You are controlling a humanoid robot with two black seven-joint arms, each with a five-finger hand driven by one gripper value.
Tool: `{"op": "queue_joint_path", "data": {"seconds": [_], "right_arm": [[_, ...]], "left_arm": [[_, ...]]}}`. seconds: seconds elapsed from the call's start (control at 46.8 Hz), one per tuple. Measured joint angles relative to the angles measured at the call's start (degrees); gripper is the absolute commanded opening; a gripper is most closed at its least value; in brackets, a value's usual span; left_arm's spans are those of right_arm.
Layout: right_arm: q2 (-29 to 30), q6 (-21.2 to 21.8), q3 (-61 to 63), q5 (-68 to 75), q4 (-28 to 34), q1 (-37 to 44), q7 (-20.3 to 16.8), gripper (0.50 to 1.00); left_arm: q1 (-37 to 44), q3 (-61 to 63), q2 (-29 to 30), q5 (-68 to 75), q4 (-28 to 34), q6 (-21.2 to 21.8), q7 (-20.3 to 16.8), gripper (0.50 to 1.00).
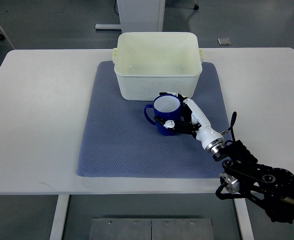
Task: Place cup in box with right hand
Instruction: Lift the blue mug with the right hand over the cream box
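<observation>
I have my right hand (183, 116) with its fingers (169, 123) wrapped around the upright blue cup (164, 114) at mid-frame on the mat (112, 145), and the box (158, 62) sits just above it, toward the top of the frame.
</observation>
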Motion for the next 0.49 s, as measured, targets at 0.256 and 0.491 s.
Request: {"op": "queue_joint_path", "data": {"seconds": [0.256, 0.491], "right_arm": [[-10.57, 0.04, 0.73, 0.16, 7.87, 1.59, 0.0, 0.5], [-16.01, 0.34, 2.82, 0.5, 11.8, 4.7, 0.0, 0.5]], "left_arm": [[0.01, 0.0, 0.0, 0.0, 0.01, 0.0, 0.0, 1.0], [0.01, 0.0, 0.0, 0.0, 0.01, 0.0, 0.02, 1.0]]}}
